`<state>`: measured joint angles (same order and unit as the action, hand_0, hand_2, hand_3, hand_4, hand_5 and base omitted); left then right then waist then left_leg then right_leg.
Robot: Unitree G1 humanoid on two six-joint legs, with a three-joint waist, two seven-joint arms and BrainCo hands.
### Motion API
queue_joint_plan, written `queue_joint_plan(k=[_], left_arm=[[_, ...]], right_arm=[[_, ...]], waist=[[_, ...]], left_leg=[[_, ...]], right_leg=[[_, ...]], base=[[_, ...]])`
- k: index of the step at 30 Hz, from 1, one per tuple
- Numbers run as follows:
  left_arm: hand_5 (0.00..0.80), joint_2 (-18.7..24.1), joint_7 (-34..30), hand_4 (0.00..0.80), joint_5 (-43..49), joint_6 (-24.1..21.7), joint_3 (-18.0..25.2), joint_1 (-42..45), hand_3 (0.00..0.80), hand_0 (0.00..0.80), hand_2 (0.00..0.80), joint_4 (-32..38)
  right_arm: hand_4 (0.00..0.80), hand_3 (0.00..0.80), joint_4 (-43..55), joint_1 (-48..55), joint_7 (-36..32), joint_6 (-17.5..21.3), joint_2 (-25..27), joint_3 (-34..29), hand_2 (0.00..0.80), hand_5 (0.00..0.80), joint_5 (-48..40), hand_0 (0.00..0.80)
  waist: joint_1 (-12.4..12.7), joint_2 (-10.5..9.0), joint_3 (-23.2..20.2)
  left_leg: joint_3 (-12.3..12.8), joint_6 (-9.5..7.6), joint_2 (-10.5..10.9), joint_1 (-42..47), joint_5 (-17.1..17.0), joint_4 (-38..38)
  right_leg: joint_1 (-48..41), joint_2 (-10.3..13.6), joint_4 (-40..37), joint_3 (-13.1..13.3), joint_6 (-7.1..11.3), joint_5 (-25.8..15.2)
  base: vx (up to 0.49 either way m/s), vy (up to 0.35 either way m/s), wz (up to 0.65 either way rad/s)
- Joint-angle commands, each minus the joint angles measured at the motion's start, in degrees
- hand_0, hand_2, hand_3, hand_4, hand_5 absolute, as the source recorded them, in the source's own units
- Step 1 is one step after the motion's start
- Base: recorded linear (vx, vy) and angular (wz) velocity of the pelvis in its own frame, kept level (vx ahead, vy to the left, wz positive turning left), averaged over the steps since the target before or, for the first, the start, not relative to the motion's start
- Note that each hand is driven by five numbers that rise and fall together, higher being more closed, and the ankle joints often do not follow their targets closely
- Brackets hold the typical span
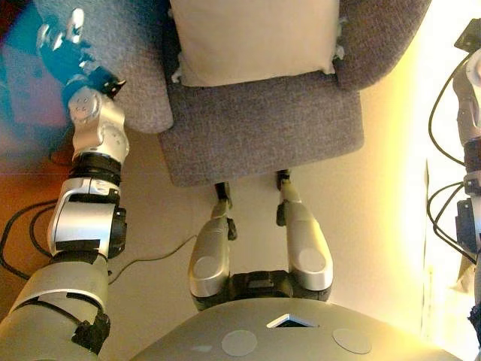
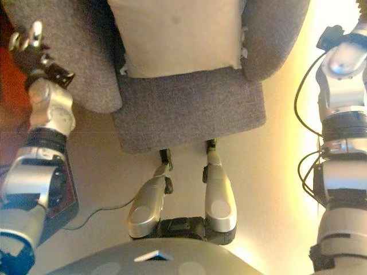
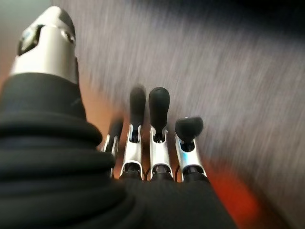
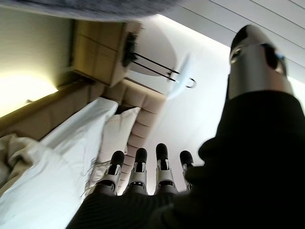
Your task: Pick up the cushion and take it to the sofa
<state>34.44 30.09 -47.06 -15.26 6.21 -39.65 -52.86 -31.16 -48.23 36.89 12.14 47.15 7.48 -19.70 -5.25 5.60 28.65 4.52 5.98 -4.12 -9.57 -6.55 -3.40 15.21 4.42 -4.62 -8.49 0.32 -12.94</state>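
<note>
Grey woven fabric is covering the sofa [image 1: 263,128], which is filling the upper part of both eye views; its back is running off the top edge, so only the seat and both rounded arms are showing. Cream cushion [image 1: 255,37] is lying on the seat between the two sofa arms, its upper part cut off by the frame, its lower edge and two frayed corners showing. Neither hand is touching it.

Left hand [image 1: 64,41] is hanging just outside the sofa's left arm, at the upper left corner of the eye views. Its wrist view is showing fingers [image 3: 158,109] extending nearly straight, relaxed, spread loosely, thumb standing apart, nothing between them; grey fabric is blurring past behind them with an orange-red patch below, too smeared to identify.

Right hand [image 4: 143,174] is lying outside both eye views; only the right arm is appearing along the right edge, beside the sofa's right arm. Its wrist view is showing the fingers straight and holding nothing, thumb apart. Past them a bed with white bedding [image 4: 52,162] and a pillow [image 4: 119,129] is showing, along with a padded headboard [image 4: 138,102], a wooden box-like piece [image 4: 102,47] and a wire-framed item too unclear to name.

Pale floor [image 1: 361,218] is lying below the sofa seat. No writing is legible anywhere.
</note>
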Motion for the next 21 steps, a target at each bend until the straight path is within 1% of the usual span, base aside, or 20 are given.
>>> queue_joint_plan(k=[1,4,5,7,9,10,11,13,14,16,17,18,19,21], left_arm=[[0.0,9.4,1.3,0.0,-1.6,-0.6,3.1,9.8,0.0,0.0,0.0,-3.5],[0.0,6.7,1.4,0.0,-1.1,-0.9,5.6,16.7,0.0,0.0,0.0,-1.7],[0.0,5.1,1.2,0.0,-0.5,-1.7,6.8,20.0,0.0,0.0,0.0,-1.2],[0.0,3.0,1.2,0.0,0.3,-1.7,8.3,24.3,0.0,0.0,0.0,-0.5],[0.0,1.0,0.8,0.0,3.1,-0.6,9.2,28.5,0.0,0.0,0.0,-0.5],[0.0,-0.1,0.7,0.0,3.9,-0.1,9.3,30.5,0.0,0.0,0.0,-0.3],[0.0,-2.1,-0.3,0.0,6.0,0.7,10.4,34.3,0.0,0.0,0.0,-0.3],[0.0,-4.3,-1.3,0.0,8.7,2.8,11.4,38.7,0.0,0.0,0.0,-0.4],[0.0,-5.6,-2.0,0.0,10.3,4.0,12.2,41.0,0.0,0.0,0.0,-1.2],[0.0,-8.3,-3.5,0.0,13.8,4.6,12.2,44.9,0.0,0.0,0.0,-4.3],[0.0,-9.4,-3.8,0.0,15.1,5.5,11.7,46.0,0.0,0.0,0.0,-5.3],[0.0,-10.5,-4.5,0.0,16.8,7.4,11.3,47.1,0.0,0.0,0.0,-6.3],[0.0,-11.4,-5.4,0.0,17.8,8.6,11.1,48.1,0.0,0.0,0.0,-8.0],[0.0,-12.3,-6.7,0.0,18.9,11.9,10.7,49.2,0.0,0.0,0.0,-10.2]], right_arm=[[0.0,0.0,2.4,4.1,-0.4,2.5,2.4,-3.3,0.0,0.0,2.4,0.0],[0.0,0.0,6.5,9.2,-0.5,2.3,2.9,-7.5,0.0,0.0,4.6,0.0],[0.0,0.0,8.1,12.2,-0.9,2.3,3.0,-9.7,0.0,0.0,5.4,0.0],[0.0,0.0,10.2,17.4,-2.2,2.3,1.9,-12.8,0.0,0.0,6.8,0.0],[0.0,0.0,12.8,23.7,-4.2,0.5,0.2,-15.8,0.0,0.0,8.5,0.0],[0.0,0.0,13.9,27.1,-5.1,0.3,-1.1,-16.8,0.0,0.0,9.8,0.0],[0.0,0.0,15.6,33.7,-7.1,0.0,-3.4,-18.7,0.0,0.0,11.7,0.0],[0.0,0.0,17.2,41.6,-9.9,-0.9,-6.7,-21.4,0.0,0.0,11.5,0.0],[0.0,0.0,16.6,46.0,-11.2,0.0,-9.3,-22.7,0.0,0.0,10.6,0.0],[0.0,0.0,13.5,52.7,-12.5,2.0,-14.5,-23.2,0.0,0.0,12.6,0.0],[0.0,0.0,12.4,54.9,-13.1,2.0,-16.3,-23.0,0.0,0.0,11.9,0.0],[0.0,0.0,10.6,57.2,-13.1,1.9,-18.5,-22.5,0.0,0.0,12.4,0.0],[0.0,0.0,7.3,59.3,-12.8,2.5,-20.4,-21.4,0.0,0.0,12.6,0.0],[0.0,0.0,2.4,61.1,-13.7,1.4,-22.6,-19.5,0.0,0.0,12.7,0.0]], waist=[[4.3,-4.22,-7.1],[4.5,-4.68,-9.5],[4.6,-4.98,-10.5],[4.6,-5.33,-12.1],[4.5,-5.57,-13.7],[4.5,-5.67,-14.3],[4.3,-5.8,-15.4],[4.1,-6.05,-16.9],[3.9,-6.21,-17.8],[3.6,-6.57,-19.4],[3.5,-6.71,-19.9],[3.2,-6.84,-20.3],[3.1,-7.01,-20.9],[2.9,-7.14,-21.6]], left_leg=[[0.1,-0.77,4.2,-2.2,9.2,7.0],[0.1,-0.85,4.0,0.0,9.8,6.1],[-0.1,-0.92,3.9,0.9,9.9,5.8],[-0.4,-1.05,3.9,2.3,10.0,5.3],[-0.7,-1.17,3.9,3.6,10.1,4.9],[-0.9,-1.24,3.8,4.3,10.1,4.8],[-0.9,-1.44,3.8,5.4,10.1,4.5],[-0.9,-1.74,3.6,7.1,10.1,4.1],[-0.9,-1.88,3.5,8.0,10.2,4.0],[-0.5,-2.06,3.4,9.8,10.4,3.9],[-0.5,-2.18,3.4,10.6,10.4,3.6],[-0.4,-2.29,3.4,11.6,10.5,3.3],[-0.2,-2.43,3.5,12.7,10.6,2.9],[0.0,-2.57,3.6,14.2,10.7,2.1]], right_leg=[[-0.8,4.8,6.9,1.1,6.15,12.5],[-3.7,4.6,5.4,1.0,6.3,12.7],[-4.9,4.5,4.9,1.0,6.37,12.7],[-6.4,4.4,4.3,0.9,6.45,12.7],[-7.8,4.4,4.0,0.8,6.62,12.6],[-8.5,4.4,3.8,0.7,6.66,12.6],[-9.6,4.4,3.6,0.5,6.72,12.5],[-11.3,4.4,3.3,0.0,6.75,12.4],[-12.3,4.2,3.2,-0.1,6.72,12.4],[-14.1,4.1,2.8,-0.4,6.74,12.4],[-15.0,4.1,2.5,-0.5,6.75,12.2],[-16.0,4.0,2.2,-0.5,6.7,12.2],[-17.0,3.9,1.8,-0.6,6.72,12.2],[-18.4,3.9,1.5,-0.7,6.77,12.2]], base=[[0.111,0.008,0.22],[0.136,0.003,0.17],[0.158,-0.006,0.25],[0.156,-0.002,0.25],[0.123,0.023,0.19],[0.161,0.039,0.26],[0.17,0.042,0.23],[0.172,0.051,0.12],[0.176,0.047,0.04],[0.16,0.041,-0.01],[0.121,0.045,-0.02],[0.1,0.053,-0.03],[0.087,0.069,-0.02],[0.051,0.065,-0.01]])
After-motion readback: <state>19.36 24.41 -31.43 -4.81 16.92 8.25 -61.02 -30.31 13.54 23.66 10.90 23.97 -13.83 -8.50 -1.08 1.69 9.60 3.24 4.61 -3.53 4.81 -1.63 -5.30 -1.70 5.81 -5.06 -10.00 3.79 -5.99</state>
